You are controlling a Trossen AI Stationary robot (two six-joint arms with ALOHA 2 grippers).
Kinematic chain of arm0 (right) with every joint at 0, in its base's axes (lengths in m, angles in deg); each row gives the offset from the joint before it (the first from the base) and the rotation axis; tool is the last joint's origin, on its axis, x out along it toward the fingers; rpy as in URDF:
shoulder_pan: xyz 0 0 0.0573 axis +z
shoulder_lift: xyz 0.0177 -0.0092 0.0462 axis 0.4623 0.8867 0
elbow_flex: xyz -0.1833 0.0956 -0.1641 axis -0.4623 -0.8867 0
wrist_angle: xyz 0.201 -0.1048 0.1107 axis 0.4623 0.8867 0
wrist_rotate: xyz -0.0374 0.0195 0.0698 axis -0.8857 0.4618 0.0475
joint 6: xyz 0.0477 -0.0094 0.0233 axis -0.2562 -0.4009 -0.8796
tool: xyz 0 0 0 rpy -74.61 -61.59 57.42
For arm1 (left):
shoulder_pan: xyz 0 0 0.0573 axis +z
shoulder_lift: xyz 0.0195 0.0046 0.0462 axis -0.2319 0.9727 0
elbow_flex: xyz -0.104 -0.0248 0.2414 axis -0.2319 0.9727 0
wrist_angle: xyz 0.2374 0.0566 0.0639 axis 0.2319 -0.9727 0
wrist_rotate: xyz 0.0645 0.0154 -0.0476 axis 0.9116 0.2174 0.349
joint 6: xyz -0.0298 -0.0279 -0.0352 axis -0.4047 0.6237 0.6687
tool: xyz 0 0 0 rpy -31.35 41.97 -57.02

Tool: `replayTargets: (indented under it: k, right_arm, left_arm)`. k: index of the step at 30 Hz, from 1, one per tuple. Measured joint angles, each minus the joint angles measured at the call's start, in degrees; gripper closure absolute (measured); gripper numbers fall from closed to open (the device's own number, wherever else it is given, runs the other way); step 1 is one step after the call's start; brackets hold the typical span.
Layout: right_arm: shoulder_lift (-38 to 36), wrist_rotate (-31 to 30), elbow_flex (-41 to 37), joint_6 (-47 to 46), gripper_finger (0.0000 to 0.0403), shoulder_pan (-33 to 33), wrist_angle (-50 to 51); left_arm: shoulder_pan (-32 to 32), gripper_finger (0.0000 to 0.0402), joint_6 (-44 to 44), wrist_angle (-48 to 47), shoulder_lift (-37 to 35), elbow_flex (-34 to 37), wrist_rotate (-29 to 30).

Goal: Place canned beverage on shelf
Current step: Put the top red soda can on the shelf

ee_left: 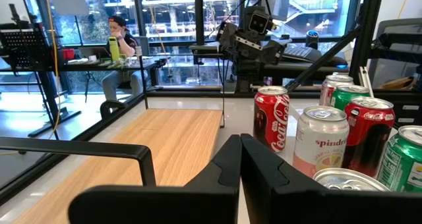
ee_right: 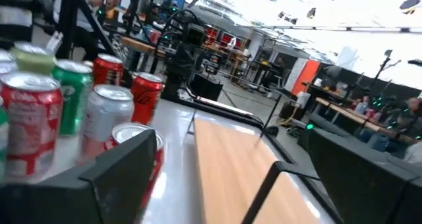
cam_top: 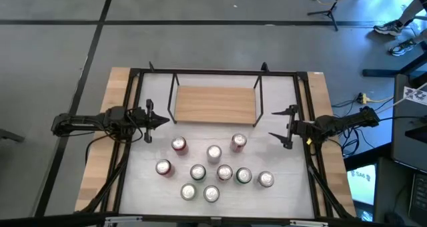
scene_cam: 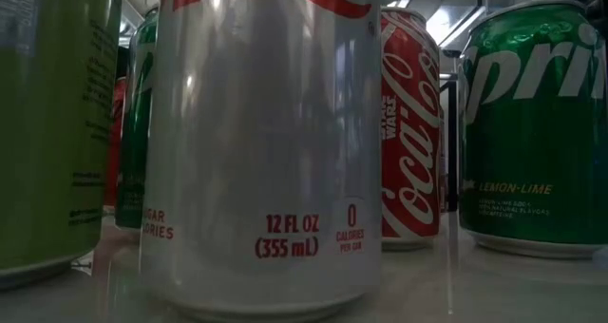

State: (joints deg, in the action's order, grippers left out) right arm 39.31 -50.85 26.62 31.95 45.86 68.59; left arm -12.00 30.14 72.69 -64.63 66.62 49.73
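The shelf (cam_top: 213,103), a light-wood board in a thin black wire frame, stands on the far middle of the white table. Several cans stand upright on their bases in a cluster near of it, among them a red one (cam_top: 238,142) and a silver one (cam_top: 213,153). My left gripper (cam_top: 160,122) is shut and empty at the shelf's left near corner; the left wrist view (ee_left: 241,151) shows the board (ee_left: 171,145) and cans (ee_left: 271,118) ahead. My right gripper (cam_top: 285,125) is open and empty, right of the shelf and the cans. The board (ee_right: 231,165) also shows in the right wrist view.
A black frame (cam_top: 137,72) runs around the table top, with wooden strips (cam_top: 107,140) along both sides. In the low view a silver can (scene_cam: 266,142), a red can (scene_cam: 410,123) and green cans (scene_cam: 537,123) fill the picture. A person (ee_left: 119,46) sits far behind the table.
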Motion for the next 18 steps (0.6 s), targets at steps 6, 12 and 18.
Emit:
replayTargets:
  k: [6,12,18]
  right_arm:
    - [0.0,0.1,0.0,-8.8,0.0015,0.0,0.4]
    - [0.0,0.1,0.0,-10.1,0.0015,0.0,0.5]
    - [0.0,0.1,0.0,-10.1,0.0015,0.0,0.5]
  left_arm:
    - [0.0,0.0401,0.0,0.0,0.0,0.0,0.0]
    - [0.0,0.0401,0.9,0.0,0.0,0.0,1.5]
    - [0.0,0.0394,5.9,1.1,0.0,0.0,8.8]
